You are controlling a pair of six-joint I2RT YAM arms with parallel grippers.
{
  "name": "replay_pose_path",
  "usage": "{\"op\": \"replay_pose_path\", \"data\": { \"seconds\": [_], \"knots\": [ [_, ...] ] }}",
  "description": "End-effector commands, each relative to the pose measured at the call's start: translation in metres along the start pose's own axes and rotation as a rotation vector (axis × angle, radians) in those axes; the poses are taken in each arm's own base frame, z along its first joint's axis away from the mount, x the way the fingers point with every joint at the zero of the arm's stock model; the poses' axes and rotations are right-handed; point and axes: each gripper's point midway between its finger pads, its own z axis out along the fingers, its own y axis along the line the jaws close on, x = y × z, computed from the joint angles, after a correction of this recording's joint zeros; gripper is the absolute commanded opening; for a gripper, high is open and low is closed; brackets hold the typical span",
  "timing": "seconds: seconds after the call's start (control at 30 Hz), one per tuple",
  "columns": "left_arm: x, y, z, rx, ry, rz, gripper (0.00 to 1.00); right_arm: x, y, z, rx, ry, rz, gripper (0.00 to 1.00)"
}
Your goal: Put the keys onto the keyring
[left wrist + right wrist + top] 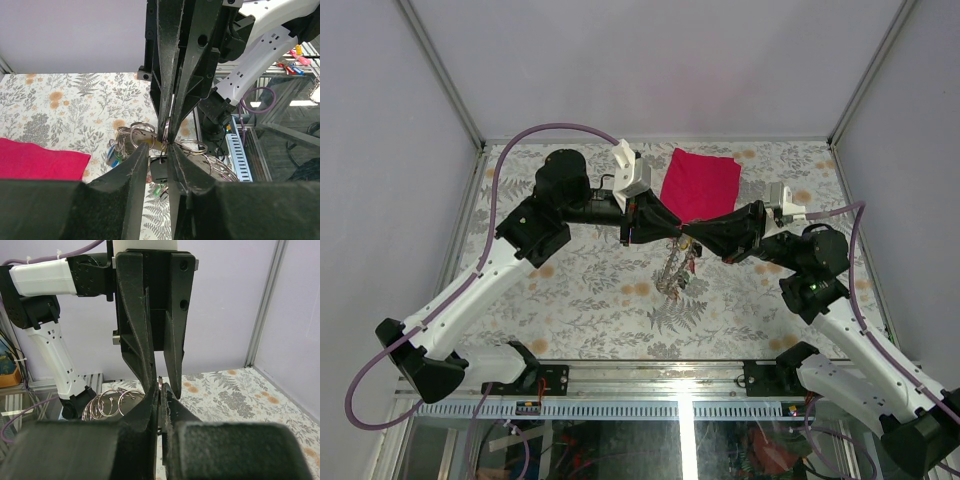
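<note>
Both grippers meet tip to tip above the table's middle. My right gripper (pixel 689 240) (pixel 160 396) is shut on the keyring (pixel 160 382) (pixel 166 129), a thin metal ring seen edge-on between its pads. A bunch of wire rings (pixel 192 146) (pixel 112 400) and keys (pixel 674 272) hangs from it. A black key head (pixel 160 171) dangles under the tips, and blue and green keys (pixel 114 157) hang to the left. My left gripper (pixel 676 236) (pixel 157 149) faces it with a narrow gap between its fingers. The ring's edge stands in that gap, close to one finger.
A folded red cloth (pixel 700 185) (pixel 40 159) lies on the floral tabletop (pixel 590 290) behind the grippers. Metal frame posts (pixel 850 110) stand at the far corners. The arm bases and a cable rail (pixel 650 408) run along the near edge.
</note>
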Motion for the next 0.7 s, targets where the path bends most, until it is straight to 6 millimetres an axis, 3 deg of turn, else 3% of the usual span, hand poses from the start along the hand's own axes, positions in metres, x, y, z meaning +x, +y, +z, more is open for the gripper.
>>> {"op": "replay_pose_path", "data": {
  "seconds": [0.0,0.23,0.4,0.57,0.67],
  "knots": [
    [-0.018,-0.004,0.003,0.031,-0.054,0.052,0.21,-0.046,0.013,0.007,-0.053,-0.111,-0.102,0.0],
    [-0.025,-0.006,0.003,0.04,-0.076,0.056,0.01,-0.039,0.01,0.007,-0.05,-0.091,-0.089,0.0],
    [-0.025,-0.004,0.002,0.029,-0.069,0.058,0.0,-0.038,0.01,0.006,-0.044,-0.071,-0.108,0.01],
    [-0.012,0.006,-0.001,-0.013,0.032,0.066,0.0,-0.037,0.01,0.001,-0.023,0.021,-0.171,0.22],
    [-0.004,0.014,-0.004,-0.058,0.092,0.069,0.0,-0.036,0.009,-0.003,-0.008,0.098,-0.204,0.29]
  ]
}}
